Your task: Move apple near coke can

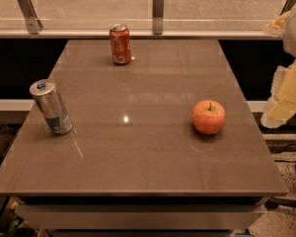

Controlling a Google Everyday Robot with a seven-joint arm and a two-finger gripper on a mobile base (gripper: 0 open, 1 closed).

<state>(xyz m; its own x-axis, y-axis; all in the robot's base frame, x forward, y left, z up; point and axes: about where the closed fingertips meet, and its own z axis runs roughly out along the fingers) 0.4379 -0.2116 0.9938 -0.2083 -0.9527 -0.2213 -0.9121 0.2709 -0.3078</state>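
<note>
The red-orange apple (208,116) sits upright on the brown table (148,152), right of centre, stem up. The red coke can (120,44) stands upright near the table's far edge, left of centre, well apart from the apple. My gripper (282,105) hangs at the right edge of the view, beyond the table's right side, level with the apple and to its right. It touches nothing.
A taller silver can with blue markings (51,106) stands near the table's left edge. A glass railing with metal posts (158,11) runs behind the table. The floor shows at the lower right.
</note>
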